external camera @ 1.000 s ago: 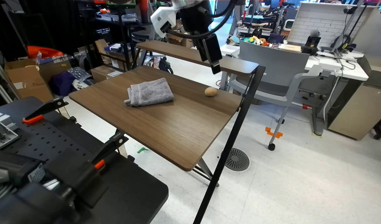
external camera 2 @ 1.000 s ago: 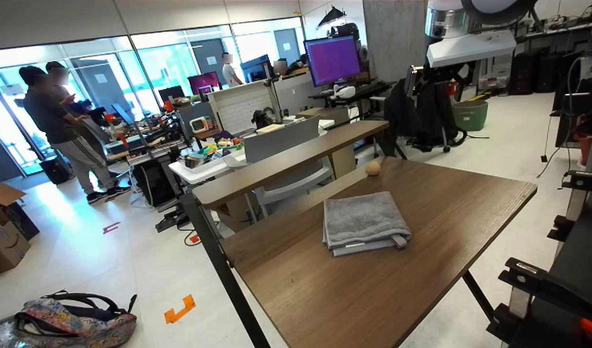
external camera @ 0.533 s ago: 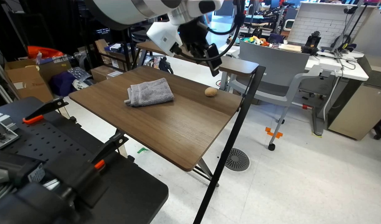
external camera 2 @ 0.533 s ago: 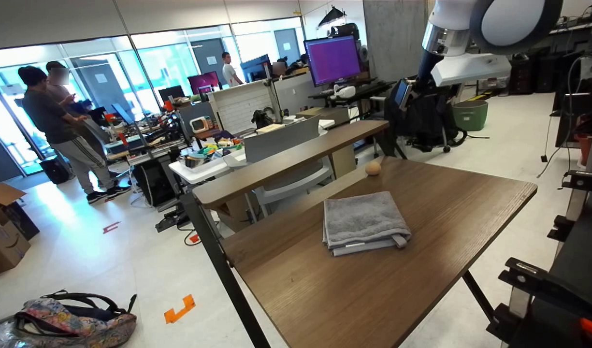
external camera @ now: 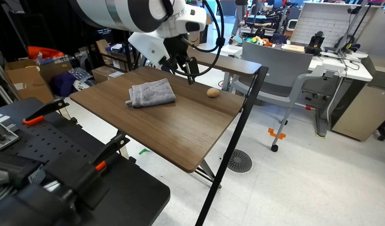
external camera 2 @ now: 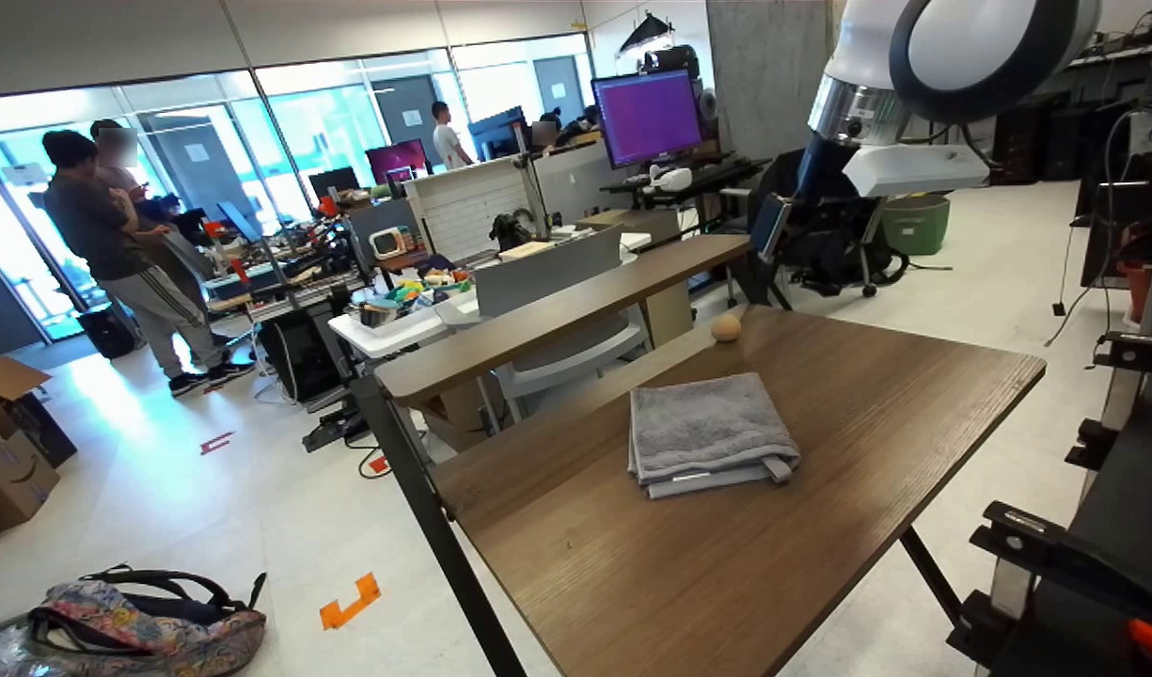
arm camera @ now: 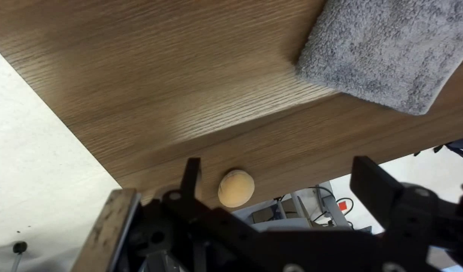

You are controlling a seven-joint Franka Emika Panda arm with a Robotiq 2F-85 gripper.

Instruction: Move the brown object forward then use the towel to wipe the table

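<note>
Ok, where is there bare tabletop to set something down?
The widest bare patch of table lies between the gray folded towel, the round brown object and the edge facing the black worktable. Another runs from the towel to the end away from the object. Crowded: the strip along the raised shelf, holding the object, with the open gripper hovering nearby.

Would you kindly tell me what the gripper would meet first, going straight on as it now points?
The gripper would probably meet the table first, between the brown object and the towel, though depth is unclear.
</note>
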